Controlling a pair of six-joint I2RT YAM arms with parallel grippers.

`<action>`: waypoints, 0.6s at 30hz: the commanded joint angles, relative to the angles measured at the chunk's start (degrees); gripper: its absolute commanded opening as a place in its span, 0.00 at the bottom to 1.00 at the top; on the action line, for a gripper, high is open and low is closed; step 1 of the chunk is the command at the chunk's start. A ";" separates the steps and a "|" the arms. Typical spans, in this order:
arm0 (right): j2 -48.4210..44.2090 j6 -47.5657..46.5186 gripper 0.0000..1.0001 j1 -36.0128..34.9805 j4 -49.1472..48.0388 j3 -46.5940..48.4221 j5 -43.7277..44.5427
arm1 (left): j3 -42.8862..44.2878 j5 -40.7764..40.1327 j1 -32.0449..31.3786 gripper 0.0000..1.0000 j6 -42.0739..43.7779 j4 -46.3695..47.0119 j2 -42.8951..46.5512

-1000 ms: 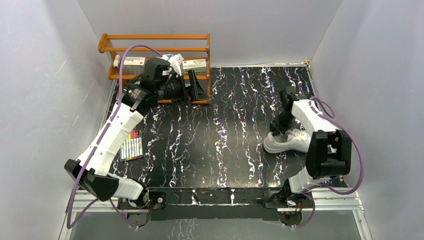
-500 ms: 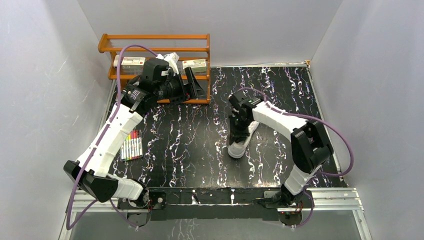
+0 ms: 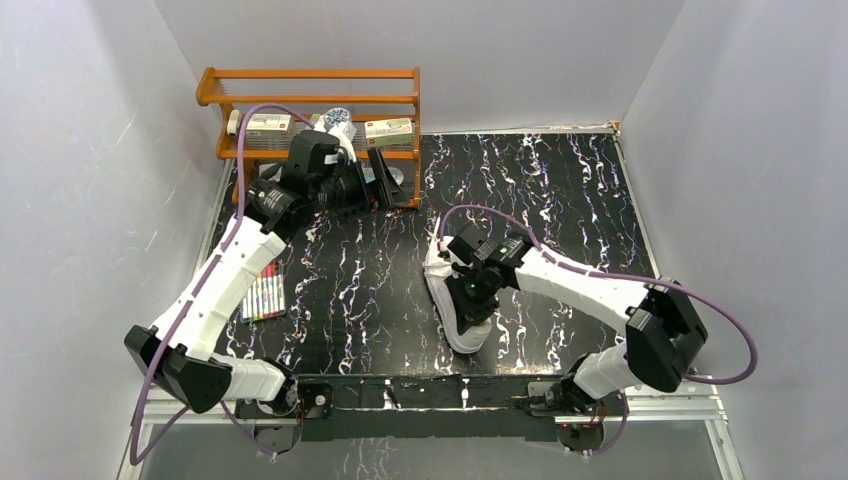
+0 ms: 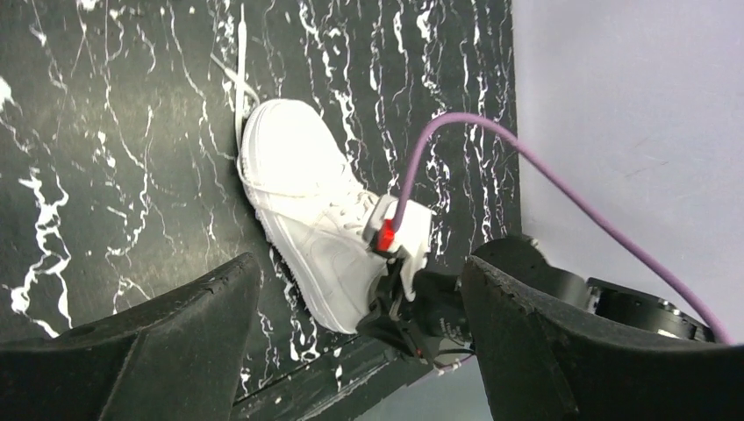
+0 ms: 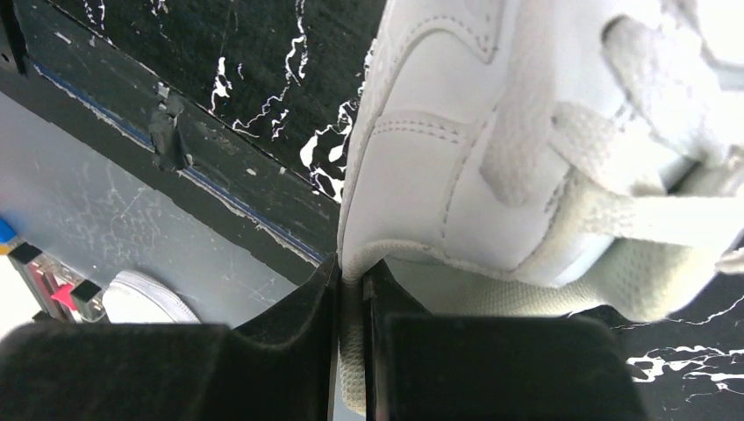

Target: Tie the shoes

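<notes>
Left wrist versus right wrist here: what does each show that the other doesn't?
Only left wrist: the whole sneaker, a loose lace trailing on the table, the right arm's purple cable, the open left gripper. Only right wrist: the right gripper clamped on the sneaker's rim, close up. Both: the white sneaker on the marbled table.

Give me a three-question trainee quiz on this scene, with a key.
1. Multiple choice: the right gripper is shut on A) a spoon, B) the white sneaker, at its edge, C) nothing.
2. True or false: the left gripper is open.
3. Fill in: in the top view, the marker set lies on the ____ side of the table.
Key: 1 B; 2 true; 3 left.
</notes>
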State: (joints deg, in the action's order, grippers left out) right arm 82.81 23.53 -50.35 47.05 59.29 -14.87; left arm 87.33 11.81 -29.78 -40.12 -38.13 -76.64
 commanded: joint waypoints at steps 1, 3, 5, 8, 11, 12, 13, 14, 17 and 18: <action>-3.03 3.63 0.04 0.26 -3.96 -2.55 0.79 | -4.25 0.91 -0.19 0.81 -2.40 0.16 4.24; -2.30 3.36 0.12 0.29 -5.59 -1.77 0.15 | -6.14 2.66 -0.19 0.81 -3.26 0.12 3.97; -0.99 3.23 0.30 0.27 -4.92 0.60 0.25 | -7.92 5.01 -0.19 0.81 -4.46 0.01 3.20; 0.54 2.36 0.64 0.25 -0.97 5.04 -0.36 | -12.05 8.24 -0.20 0.82 -6.84 0.54 2.37; -0.38 1.60 0.74 0.25 4.86 10.71 0.65 | -14.52 10.51 -0.19 0.82 -7.53 0.57 0.52; -1.12 1.53 0.74 0.33 6.22 12.36 0.86 | -15.34 11.37 -0.19 0.82 -7.56 1.22 0.00; -2.14 1.62 0.74 0.75 6.97 13.52 0.88 | -16.23 12.13 -0.19 0.81 -7.45 1.91 -0.59; -3.10 1.49 0.74 1.38 7.63 14.14 0.75 | -16.87 12.66 -0.19 0.81 -7.43 2.51 -1.19; -5.17 -0.37 0.72 7.79 10.21 11.93 1.51 | -19.88 15.51 -0.19 0.81 -7.97 7.16 -3.19; -6.05 -1.41 0.71 11.01 9.72 9.96 0.85 | -20.79 16.62 -0.19 0.81 -8.48 8.90 -4.21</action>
State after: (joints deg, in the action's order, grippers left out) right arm 81.03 24.88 -47.86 51.31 71.09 -14.35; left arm 69.14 21.93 -29.78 -47.00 -34.76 -79.13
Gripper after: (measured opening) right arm 0.726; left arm 0.813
